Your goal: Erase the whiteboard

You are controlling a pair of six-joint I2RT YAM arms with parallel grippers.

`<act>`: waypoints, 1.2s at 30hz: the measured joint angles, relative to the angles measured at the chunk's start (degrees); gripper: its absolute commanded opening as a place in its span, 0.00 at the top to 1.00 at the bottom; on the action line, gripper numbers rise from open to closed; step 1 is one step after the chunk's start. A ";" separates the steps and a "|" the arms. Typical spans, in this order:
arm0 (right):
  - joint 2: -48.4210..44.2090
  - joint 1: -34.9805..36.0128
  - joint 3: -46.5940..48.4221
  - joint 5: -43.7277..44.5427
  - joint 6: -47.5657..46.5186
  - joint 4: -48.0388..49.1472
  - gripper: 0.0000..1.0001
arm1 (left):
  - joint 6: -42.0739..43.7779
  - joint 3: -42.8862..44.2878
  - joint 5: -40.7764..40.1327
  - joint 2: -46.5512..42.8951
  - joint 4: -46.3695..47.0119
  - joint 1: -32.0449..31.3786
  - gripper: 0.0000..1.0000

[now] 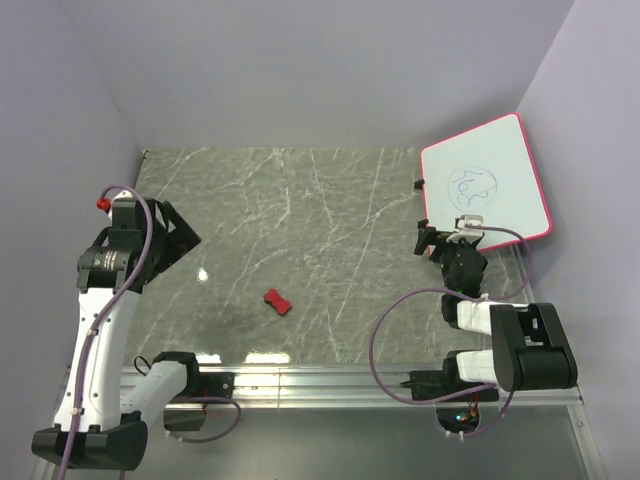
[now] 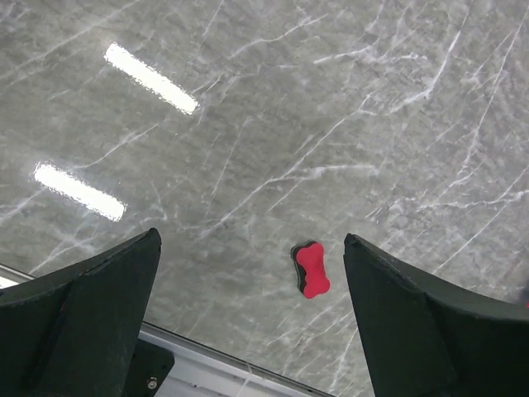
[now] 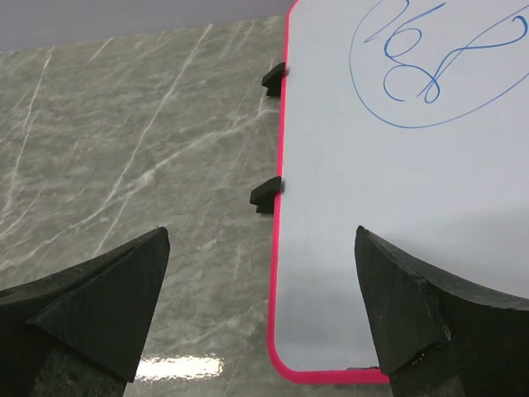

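Nearest the lens in the left wrist view are the two black fingers (image 2: pixel 99 306) of the left gripper (image 2: pixel 250 240), jaws standing wide apart with nothing between them but bare bench. Below them, on the grey marble bench (image 2: pixel 331 124), lies a small red eraser (image 2: pixel 311 270) with a black underside, close to the metal rail (image 2: pixel 207 364) along the near edge. From above, the eraser (image 1: pixel 277 302) sits around the middle of the bench towards the near edge, well apart from both grippers. The left gripper (image 1: pixel 178 238) hangs over the left side of the bench (image 1: pixel 300 220).

The right gripper (image 3: pixel 260 236) also has its jaws spread apart and grips nothing. Between its fingers (image 3: pixel 99 306) shows the near left rounded corner of the whiteboard (image 3: pixel 397 207), with its pink-red rim. Two small black clips (image 3: pixel 266 194) stick out from the board's left edge onto the marble.

In the top view the whiteboard (image 1: pixel 485 180) is at the far right corner of the bench, turned askew, its far corner showing against the wall. Whether it lies flat or is propped up cannot be told. A circled blue scribble (image 1: pixel 472 185) marks its middle. The right gripper (image 1: pixel 440 240) is just beside the board's near edge, and a purple cable (image 1: pixel 385 330) loops from that arm over the near right part of the bench.
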 measured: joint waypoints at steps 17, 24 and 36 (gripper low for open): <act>0.02 0.00 0.00 0.00 0.00 0.17 0.00 | -0.15 1.16 2.64 -3.65 -6.21 -0.61 0.12; -0.79 0.28 0.33 1.57 0.22 -1.75 0.00 | -0.09 1.16 4.24 -3.08 -6.91 -0.79 0.16; -20.72 0.98 49.48 2.82 18.29 -65.26 0.00 | -1.27 1.11 4.57 -0.98 -1.09 -1.11 0.15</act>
